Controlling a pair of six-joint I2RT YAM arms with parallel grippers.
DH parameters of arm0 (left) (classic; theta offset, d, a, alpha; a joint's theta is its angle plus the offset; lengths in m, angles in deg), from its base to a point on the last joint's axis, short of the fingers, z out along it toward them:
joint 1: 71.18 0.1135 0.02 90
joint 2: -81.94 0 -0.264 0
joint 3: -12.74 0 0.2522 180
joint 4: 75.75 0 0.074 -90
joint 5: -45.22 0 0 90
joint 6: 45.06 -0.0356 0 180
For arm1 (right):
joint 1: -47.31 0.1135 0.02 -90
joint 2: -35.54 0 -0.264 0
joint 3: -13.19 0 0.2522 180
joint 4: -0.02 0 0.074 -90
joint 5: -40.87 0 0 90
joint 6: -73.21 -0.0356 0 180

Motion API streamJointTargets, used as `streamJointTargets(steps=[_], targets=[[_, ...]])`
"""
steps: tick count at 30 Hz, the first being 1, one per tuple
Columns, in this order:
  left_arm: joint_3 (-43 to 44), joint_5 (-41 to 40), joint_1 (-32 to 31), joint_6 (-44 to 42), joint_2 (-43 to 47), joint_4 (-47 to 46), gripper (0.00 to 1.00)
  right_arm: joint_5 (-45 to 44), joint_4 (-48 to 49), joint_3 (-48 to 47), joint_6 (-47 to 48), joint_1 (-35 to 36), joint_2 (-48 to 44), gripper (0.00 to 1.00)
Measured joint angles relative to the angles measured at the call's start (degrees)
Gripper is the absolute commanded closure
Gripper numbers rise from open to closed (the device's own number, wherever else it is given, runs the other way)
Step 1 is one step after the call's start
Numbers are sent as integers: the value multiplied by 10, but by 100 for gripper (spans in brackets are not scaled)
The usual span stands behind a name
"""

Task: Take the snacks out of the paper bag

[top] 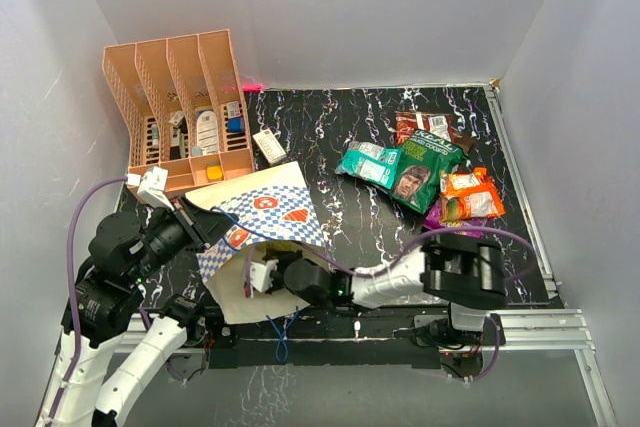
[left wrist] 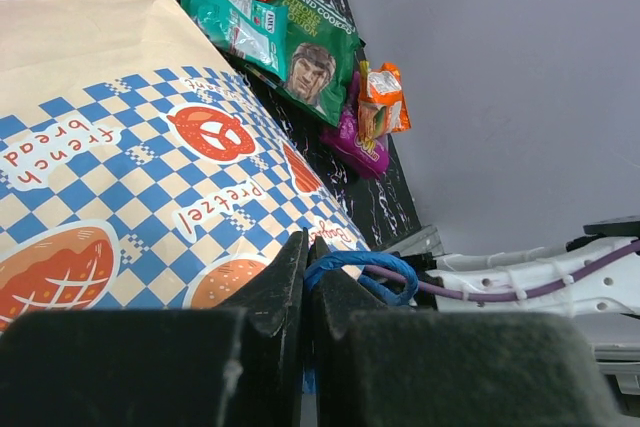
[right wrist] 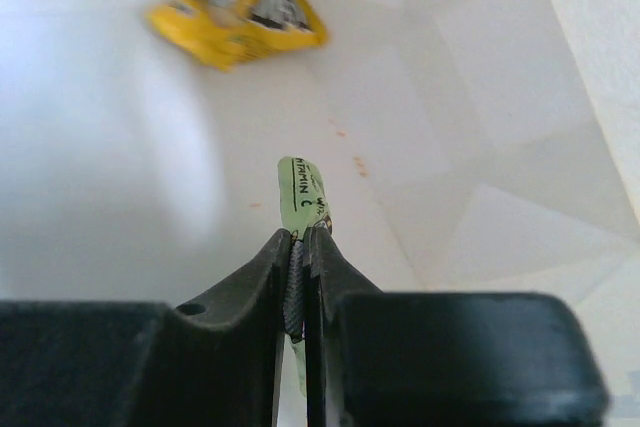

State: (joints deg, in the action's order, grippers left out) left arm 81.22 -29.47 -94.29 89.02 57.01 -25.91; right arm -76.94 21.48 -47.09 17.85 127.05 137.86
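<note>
Paper bag (top: 265,209) flat, mouth toward arms, left jaws pinching handle (left wrist: 365,272), right jaws clamping green packet (right wrist: 303,192)

I see the paper bag (top: 265,202) checked blue-and-white with red-orange marks, the bench (top: 340,137) black veined white, a yellow packet (right wrist: 235,15) and a pale green packet (right wrist: 303,192).

So there's a salmon-pink slotted plastic file organiser (top: 214,72) in the back-left corner of the black white-veined marble-look surface (top: 340,222). It's got small office bits in it, including a yellow one (top: 214,173) and a blue one (top: 234,124). A small white box (top: 269,145) lies just beside it. Plain white walls (top: 380,7) all round.
</note>
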Motion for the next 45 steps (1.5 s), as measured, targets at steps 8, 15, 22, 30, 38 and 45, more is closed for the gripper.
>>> streamJointTargets(steps=[8, 15, 22, 30, 38, 45], targets=[[-12, -3, 0, 6, 3, 0, 100, 143, -22, 107, -92, 48, -166, 93], [-23, -10, 0, 12, 14, 0, 100, 267, -49, 160, -173, 45, -353, 93], [-23, -14, 0, 12, 17, 0, 100, 381, -134, 158, -182, 45, -543, 93], [-24, -14, 0, 12, 12, -1, 100, 257, -123, 66, -113, 45, -560, 93], [-24, -13, 0, 16, 10, 0, 100, 50, 1, 20, -32, -159, -412, 93], [-24, -11, 0, 16, 4, 1, 100, -49, -24, -22, -93, -395, -254, 93]])
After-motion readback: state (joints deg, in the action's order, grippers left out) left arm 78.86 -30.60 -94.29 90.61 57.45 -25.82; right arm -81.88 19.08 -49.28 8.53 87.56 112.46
